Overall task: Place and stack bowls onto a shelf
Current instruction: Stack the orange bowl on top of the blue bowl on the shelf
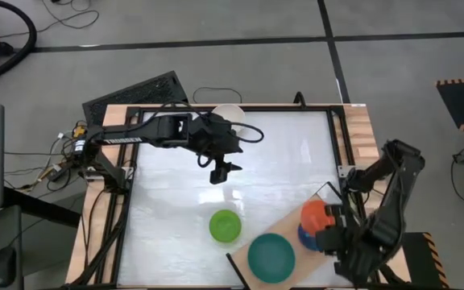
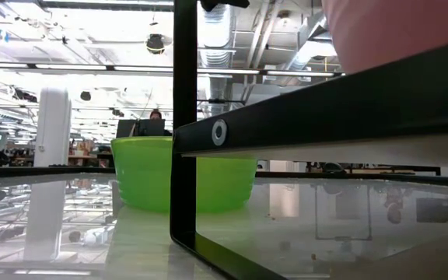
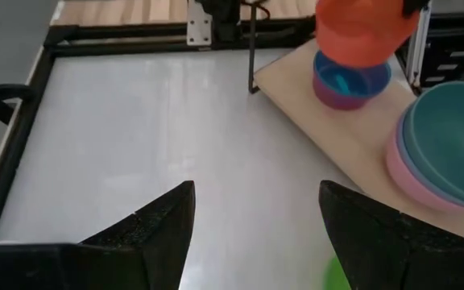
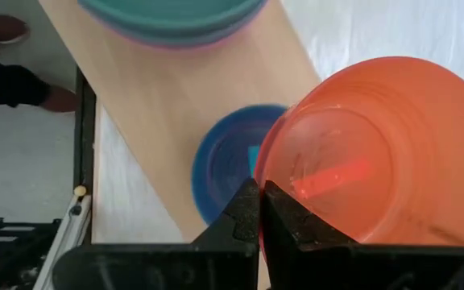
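The light-wood shelf (image 1: 287, 222) lies slantwise at the table's near right. On it rest a dark teal bowl (image 1: 271, 256) nested in a light pink one (image 3: 401, 165), and a blue bowl (image 3: 351, 79) nested in a magenta one. My right gripper (image 4: 261, 187) is shut on the red bowl (image 1: 313, 213), just above the blue stack. A lime green bowl (image 1: 225, 225) stands on the table left of the shelf. A cream-white bowl (image 1: 228, 113) sits at the far edge. My left gripper (image 1: 220, 173) hangs open over the table's middle, touching nothing. My right gripper pinches the red bowl's rim (image 4: 274, 211) between its two fingers, on the side toward the table's near right. The bowl is lifted clear, slightly tilted, and hangs over the blue bowl (image 4: 224, 165) on the shelf.
The shelf stands on a black metal frame with a thin post (image 2: 183, 124), seen close in the low view. A black frame (image 1: 127, 185) borders the white table top. A person's shoes (image 4: 10, 32) show on the floor beyond the shelf. Bare white surface spans the table's left half.
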